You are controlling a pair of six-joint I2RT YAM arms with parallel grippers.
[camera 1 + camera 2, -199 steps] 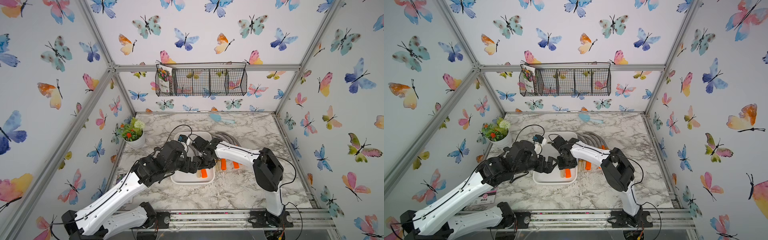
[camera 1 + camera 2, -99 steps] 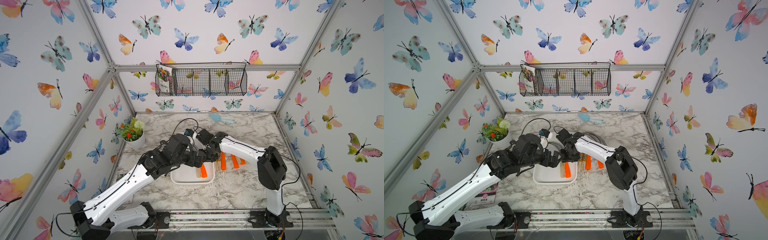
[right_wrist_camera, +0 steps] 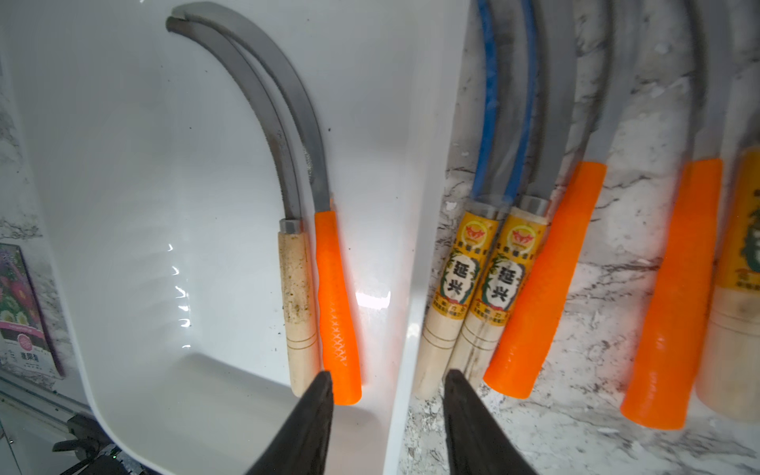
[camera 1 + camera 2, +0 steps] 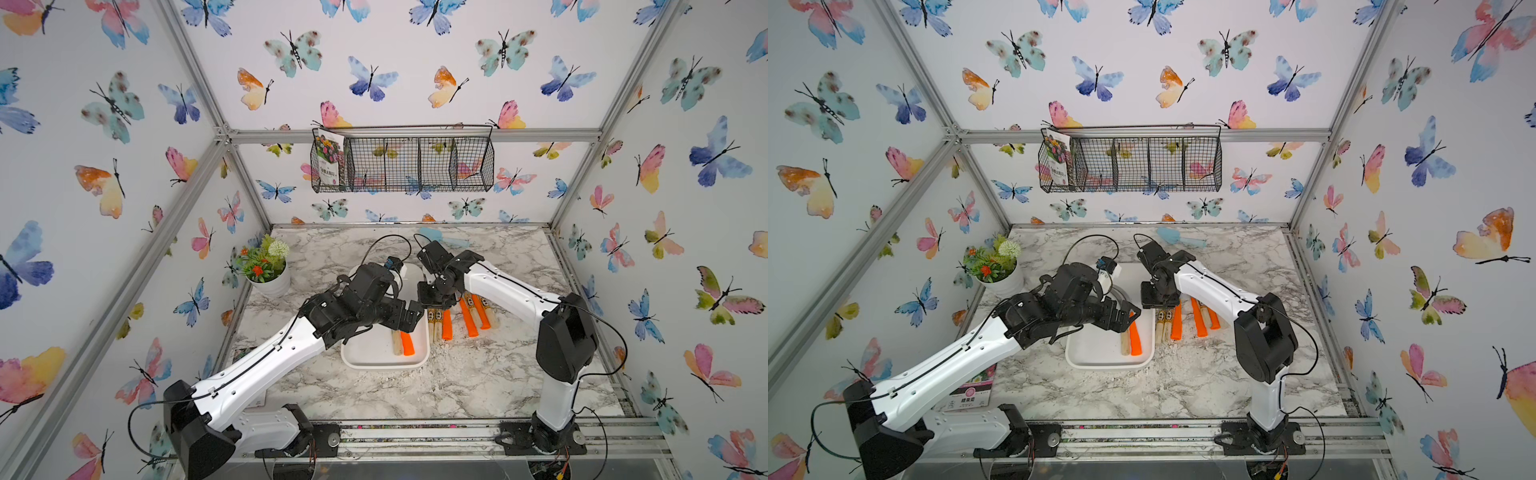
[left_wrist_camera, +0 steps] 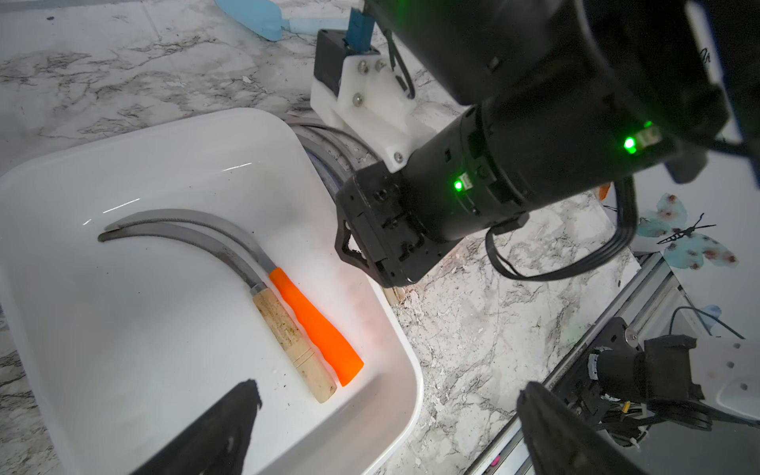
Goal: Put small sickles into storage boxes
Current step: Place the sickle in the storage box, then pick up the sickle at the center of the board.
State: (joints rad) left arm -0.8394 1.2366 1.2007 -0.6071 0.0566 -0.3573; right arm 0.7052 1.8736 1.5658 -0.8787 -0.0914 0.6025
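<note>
Marble-print tabletop (image 4: 457, 386) inside butterfly-papered walls is the workspace. Seen from its wrist, the right gripper (image 3: 387, 372) has its jaws partly parted and empty. It is poised over the 3 o'clock rim of the white tray (image 3: 144, 205), between the stowed orange-handled sickle (image 3: 337, 304) and the nearest labelled wooden sickle (image 3: 452, 288) on the marble. The left gripper (image 5: 390, 384) gapes fully wide, also empty, close by over the same side of the tray. The next pick looks to be that nearest labelled sickle. It touches its twin (image 3: 499, 288), so the fingers should drop astride one handle only, below the label. The blade should then be lifted clear of the rim and laid parallel to the stowed pair, away from the crowding left arm. The tray holds two sickles, the orange one and a plain wooden one (image 3: 298, 304), touching; at least five more lie just beyond at 3 o'clock. At 12 o'clock a black wire basket (image 4: 403, 164) holds a seed packet (image 4: 330, 162) in its 9 o'clock compartment.
</note>
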